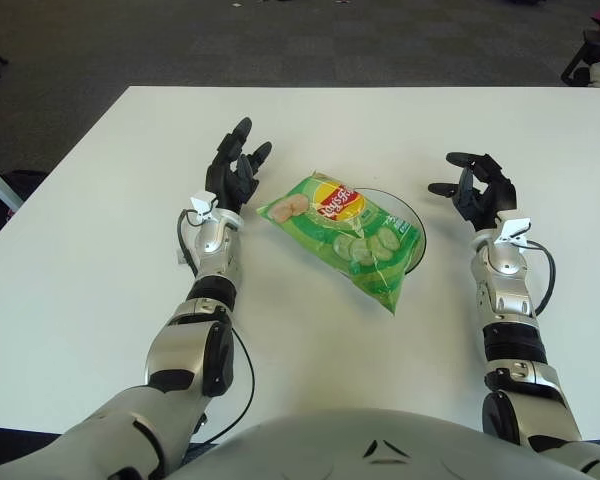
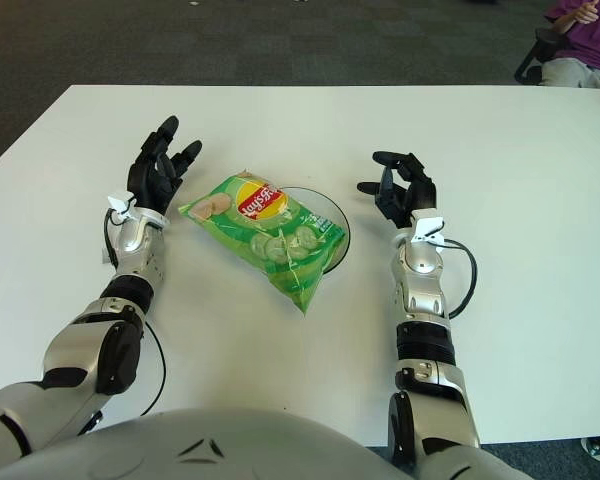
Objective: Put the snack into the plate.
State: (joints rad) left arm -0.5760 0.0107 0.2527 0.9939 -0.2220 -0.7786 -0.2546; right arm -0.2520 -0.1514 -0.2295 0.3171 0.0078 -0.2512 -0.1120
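Observation:
A green Lay's snack bag lies flat across a clear glass plate in the middle of the white table, hiding most of the plate; its lower corner hangs over the plate's near rim. My left hand stands just left of the bag, fingers spread upward, holding nothing. My right hand is to the right of the plate, apart from it, fingers loosely spread and empty.
The white table runs wide on both sides and behind the plate. Dark carpet lies beyond the far edge. A seated person is at the far right corner.

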